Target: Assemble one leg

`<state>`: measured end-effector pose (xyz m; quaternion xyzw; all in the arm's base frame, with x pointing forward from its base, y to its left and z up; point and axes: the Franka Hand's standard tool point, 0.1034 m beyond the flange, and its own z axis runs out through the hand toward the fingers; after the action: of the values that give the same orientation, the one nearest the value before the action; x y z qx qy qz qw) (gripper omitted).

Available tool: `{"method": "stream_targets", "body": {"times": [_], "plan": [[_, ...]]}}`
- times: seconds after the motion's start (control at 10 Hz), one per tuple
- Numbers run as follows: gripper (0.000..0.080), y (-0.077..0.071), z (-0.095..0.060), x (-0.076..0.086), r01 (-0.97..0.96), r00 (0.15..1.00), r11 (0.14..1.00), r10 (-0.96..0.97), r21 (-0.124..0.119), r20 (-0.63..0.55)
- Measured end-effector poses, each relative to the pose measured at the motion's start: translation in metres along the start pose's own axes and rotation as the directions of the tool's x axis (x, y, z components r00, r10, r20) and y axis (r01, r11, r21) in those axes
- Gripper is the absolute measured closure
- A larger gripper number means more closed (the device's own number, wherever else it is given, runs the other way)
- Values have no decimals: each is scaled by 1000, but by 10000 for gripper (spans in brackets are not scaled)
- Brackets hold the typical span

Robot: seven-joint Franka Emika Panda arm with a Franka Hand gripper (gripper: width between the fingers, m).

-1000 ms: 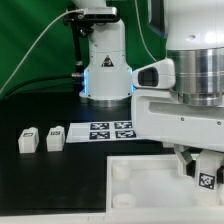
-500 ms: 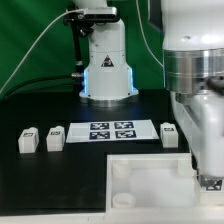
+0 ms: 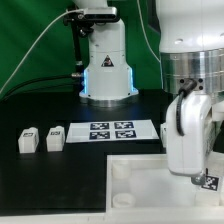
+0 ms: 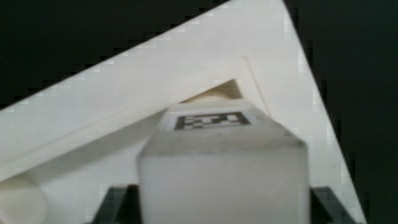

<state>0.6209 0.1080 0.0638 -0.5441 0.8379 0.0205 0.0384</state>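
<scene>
I see the gripper [image 4: 222,192] closed on the leg [image 4: 221,150], jaws gripping its sides. The leg hangs over a corner of the white tabletop [image 3: 140,172] on the black worktop [image 3: 60,180]. Two spare legs [image 3: 41,139] rest beside the marker board [image 3: 110,130].

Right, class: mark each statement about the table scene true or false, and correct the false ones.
1. Two small white legs lie on the black mat at the exterior view's left. True.
2. The marker board carries one tag. False: it carries four.
3. In the wrist view a tagged leg sits between the gripper's fingers. True.
4. The tabletop is black. False: it is white.
</scene>
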Motion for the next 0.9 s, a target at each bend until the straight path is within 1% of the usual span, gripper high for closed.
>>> {"method": "stream_targets", "body": {"times": [0.2,0.3,0.4,0.5,0.6,0.7,0.8,0.9], "plan": [[500,0,1,0,80,997,997,-80,1,-1],[395,1,1,-1,129,992,992,-129,-1,-8],[258,4,0,-6,297,954,955,-297,0,-28],[184,5,0,-10,452,892,892,-451,0,-40],[184,4,0,-8,542,840,841,-541,-5,-42],[156,4,1,-7,614,789,790,-613,-10,-42],[156,4,1,-7,658,752,753,-658,-12,-41],[151,4,1,-7,798,601,602,-798,-26,-53]]}}
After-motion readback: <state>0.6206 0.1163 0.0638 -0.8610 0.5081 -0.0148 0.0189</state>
